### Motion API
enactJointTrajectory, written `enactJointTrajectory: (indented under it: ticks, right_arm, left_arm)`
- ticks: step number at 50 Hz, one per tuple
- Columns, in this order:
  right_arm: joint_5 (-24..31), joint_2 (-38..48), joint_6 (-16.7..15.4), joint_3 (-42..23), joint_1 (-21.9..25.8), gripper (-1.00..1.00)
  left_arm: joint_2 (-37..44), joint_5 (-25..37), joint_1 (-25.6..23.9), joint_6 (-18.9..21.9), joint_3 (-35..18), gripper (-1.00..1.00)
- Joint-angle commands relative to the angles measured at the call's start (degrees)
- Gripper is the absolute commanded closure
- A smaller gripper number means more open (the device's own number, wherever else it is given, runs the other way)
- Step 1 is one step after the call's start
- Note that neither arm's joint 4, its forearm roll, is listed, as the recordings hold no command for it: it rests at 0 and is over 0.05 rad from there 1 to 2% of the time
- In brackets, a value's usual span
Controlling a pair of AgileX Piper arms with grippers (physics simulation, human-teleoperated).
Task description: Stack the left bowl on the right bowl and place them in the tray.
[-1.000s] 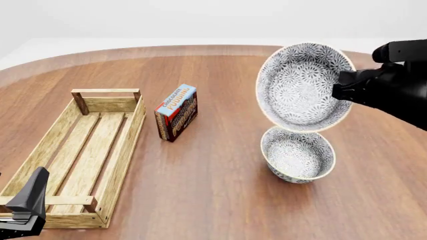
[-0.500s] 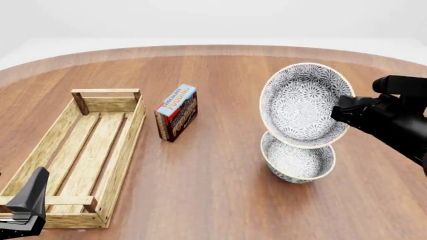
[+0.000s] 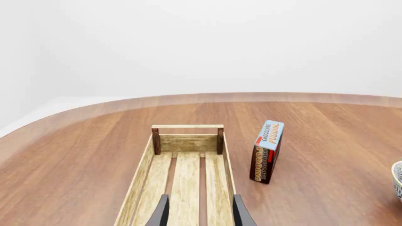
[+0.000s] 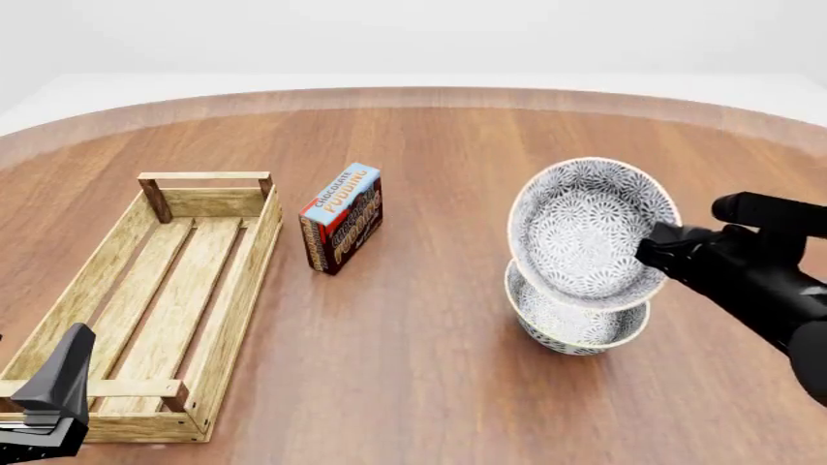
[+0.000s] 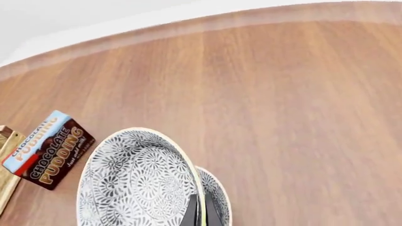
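The tray [image 4: 142, 300] lies at nine o'clock on the round wooden table [image 4: 413, 387], its slats bare, the left gripper [image 3: 197, 214] poised over its near end with jaws apart. At three o'clock the right bowl [image 4: 578, 325] sits upright on the wood; the left bowl [image 4: 592, 232] hangs tilted just above it, rim pinched by the right gripper [image 4: 650, 247], its lower edge overlapping the other's mouth. A chocolate pudding box [image 4: 343, 217] stands at eleven o'clock beside the tray. Plain white walls surround.

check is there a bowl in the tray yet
No, the tray holds only bare slats; both bowls are off to its right.
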Motion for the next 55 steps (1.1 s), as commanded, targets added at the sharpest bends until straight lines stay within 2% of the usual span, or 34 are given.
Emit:
enactJointTrajectory:
  ticks: [1, 35, 45, 55]
  right_arm:
    - [-3.8, 2.6, 1.4, 1.6, -0.5, 1.00]
    - [-12.0, 9.3, 4.3, 5.7, -0.2, 1.00]
    - [-13.3, 11.6, 4.4, 5.9, -1.2, 1.00]
    - [-13.5, 15.0, 2.8, 4.8, -2.0, 1.00]
  left_arm:
    - [0.0, 0.0, 0.0, 0.0, 0.0, -1.00]
    - [0.0, 0.0, 0.0, 0.0, 0.0, -1.00]
    - [0.0, 0.0, 0.0, 0.0, 0.0, -1.00]
    - [0.0, 0.0, 0.0, 0.0, 0.0, -1.00]
